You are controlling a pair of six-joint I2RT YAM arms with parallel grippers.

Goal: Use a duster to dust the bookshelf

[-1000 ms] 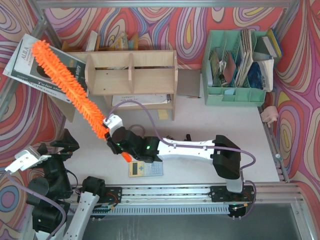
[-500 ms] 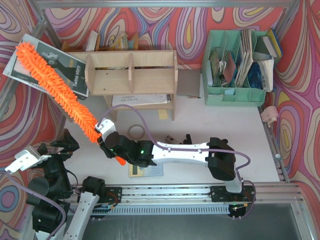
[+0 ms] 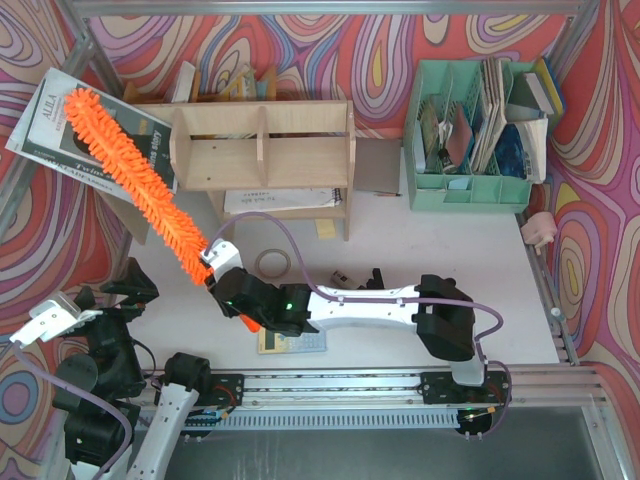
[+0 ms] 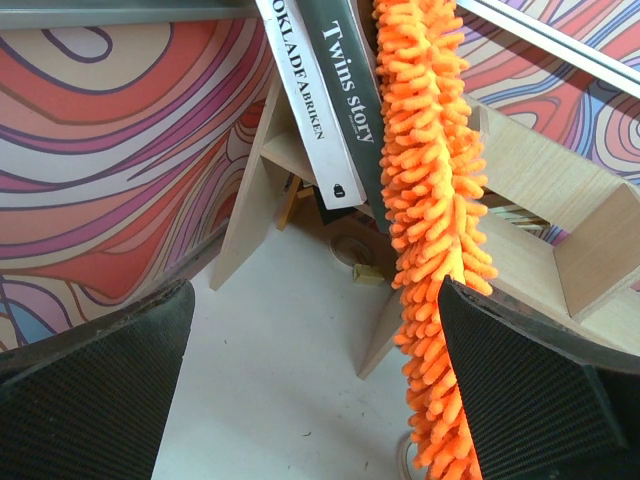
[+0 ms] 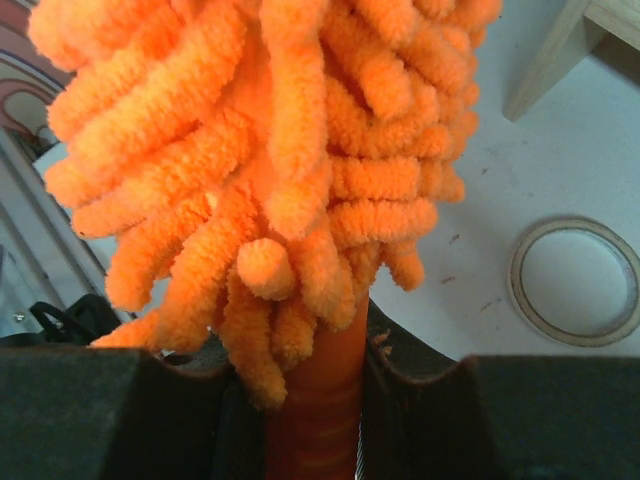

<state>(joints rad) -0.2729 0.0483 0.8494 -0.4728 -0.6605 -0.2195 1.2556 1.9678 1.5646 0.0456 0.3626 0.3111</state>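
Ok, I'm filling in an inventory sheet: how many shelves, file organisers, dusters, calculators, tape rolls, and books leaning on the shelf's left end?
Shelf: 1
File organiser: 1
Duster: 1
Calculator: 1
Tape roll: 1
Leaning books: 2
Total: 7

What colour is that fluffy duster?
Bright orange: the duster shows clearest in the right wrist view.

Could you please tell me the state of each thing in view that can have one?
Long fluffy orange duster: gripped by its handle, head raised over the leaning books.
Right tool: shut on the duster.
Left tool: open, empty.
Light plywood bookshelf: standing upright.
Pale tape ring: lying flat.
Grey calculator: lying flat, partly under the right arm.
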